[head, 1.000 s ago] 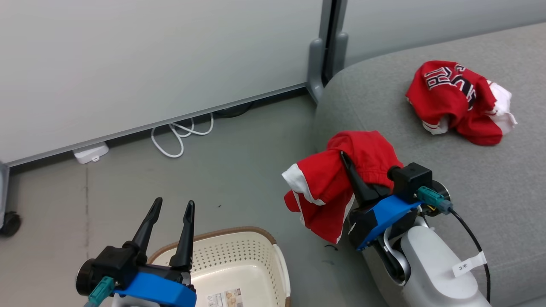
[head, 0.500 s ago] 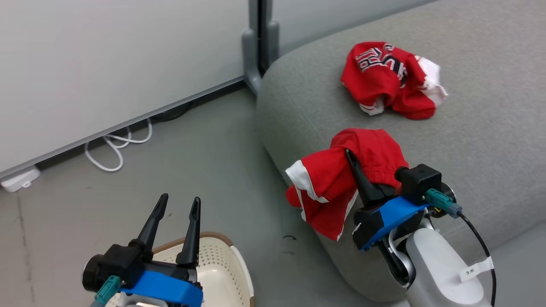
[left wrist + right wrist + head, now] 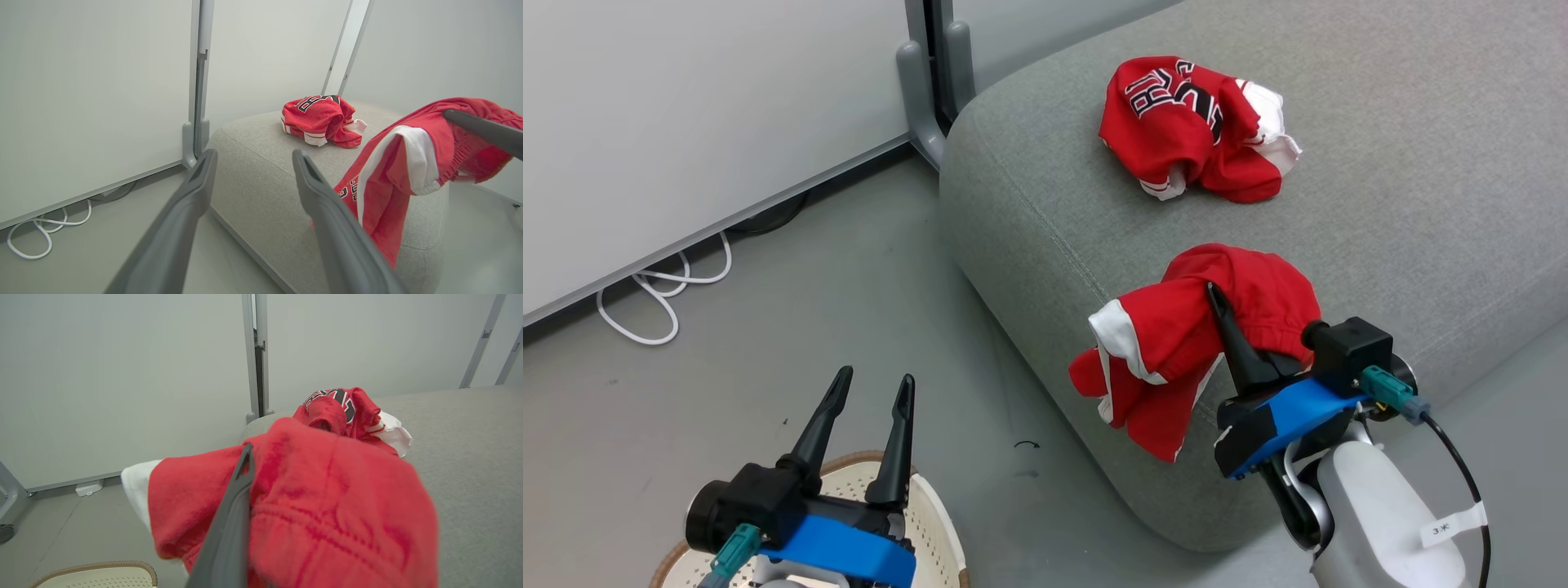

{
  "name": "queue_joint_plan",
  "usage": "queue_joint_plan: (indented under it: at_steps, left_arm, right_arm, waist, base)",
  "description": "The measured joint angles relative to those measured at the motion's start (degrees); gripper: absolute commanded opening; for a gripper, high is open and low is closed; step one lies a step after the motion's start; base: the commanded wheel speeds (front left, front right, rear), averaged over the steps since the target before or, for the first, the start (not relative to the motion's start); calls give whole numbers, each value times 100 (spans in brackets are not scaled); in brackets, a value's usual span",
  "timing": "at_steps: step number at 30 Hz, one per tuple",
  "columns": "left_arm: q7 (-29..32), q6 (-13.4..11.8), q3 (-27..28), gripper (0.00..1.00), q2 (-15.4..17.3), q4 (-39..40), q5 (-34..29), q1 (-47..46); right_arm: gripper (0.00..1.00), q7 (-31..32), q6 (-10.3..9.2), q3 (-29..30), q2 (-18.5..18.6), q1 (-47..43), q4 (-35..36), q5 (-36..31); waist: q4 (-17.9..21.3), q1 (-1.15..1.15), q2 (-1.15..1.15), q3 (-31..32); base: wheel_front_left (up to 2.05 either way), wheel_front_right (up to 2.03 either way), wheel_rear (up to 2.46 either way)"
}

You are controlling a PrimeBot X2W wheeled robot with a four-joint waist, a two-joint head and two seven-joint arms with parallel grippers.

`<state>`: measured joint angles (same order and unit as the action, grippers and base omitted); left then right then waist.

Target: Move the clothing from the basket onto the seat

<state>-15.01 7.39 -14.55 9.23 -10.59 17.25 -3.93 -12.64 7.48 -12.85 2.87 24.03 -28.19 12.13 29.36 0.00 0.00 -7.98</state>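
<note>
The clothing [image 3: 1168,359] to put down now is a red piece, pinched tight by the right fingers [image 3: 1235,347] and hanging in the air at the near edge of the seat [image 3: 1405,212], right of the middle. Carry it further in, near the jersey [image 3: 1188,131] at the top, lower it, then let go, or it may slide to the floor [image 3: 809,286]. The left fingers [image 3: 821,420] are spread, holding nothing, above the basket [image 3: 935,531].

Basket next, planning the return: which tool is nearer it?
Left: the left tool hangs over the basket; the right tool, shut on a garment, is off by the seat.
</note>
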Motion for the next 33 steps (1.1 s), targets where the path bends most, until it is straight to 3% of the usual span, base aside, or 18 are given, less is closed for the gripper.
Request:
queue_joint_plan:
  at_steps: [12,20,28,33]
  left_arm:
    - [0,1,-256,100,123,25,43,-129]
    - [0,1,-439,100,305,118,79,-436]
    - [0,1,-564,100,550,336,94,-734]
    - [0,2,-765,100,736,548,83,-1115]
  right_arm:
    - [0,15,0,194,0,-9,101,-8]
    - [0,96,0,743,0,766,236,55]
    - [0,435,0,2047,8,2283,460,-82]
    - [0,812,0,2882,415,3176,602,-693]
  waist:
    - [-120,0,0,-190]
    - [-321,0,0,-623]
    - [-438,1,0,-1281]
    - [-576,1,0,-1765]
  base:
    - [0,0,0]
    - [0,0,0]
    - [0,0,0]
    - [0,0,0]
